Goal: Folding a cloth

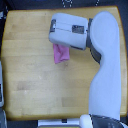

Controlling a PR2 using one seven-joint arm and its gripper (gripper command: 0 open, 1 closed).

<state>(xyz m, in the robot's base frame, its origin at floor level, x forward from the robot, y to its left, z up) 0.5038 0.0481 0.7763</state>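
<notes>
At the exterior view's left, we see bare wooden table (25, 75). Toward the middle lies the cloth (61, 54), bunched, its upper edge hidden under the gripper (64, 45); we cannot tell whether the claw grips it. The arm (106, 75) runs off the bottom edge.

Cloth (61, 53) lies on tabletop (30, 75), nearer far edge than near edge, roughly mid btwn left & right edges. Gripper (56, 42) sits over cloth's far end. Arm (106, 65) runs along tabletop's right edge in the exterior view, toward near-right corner.
</notes>
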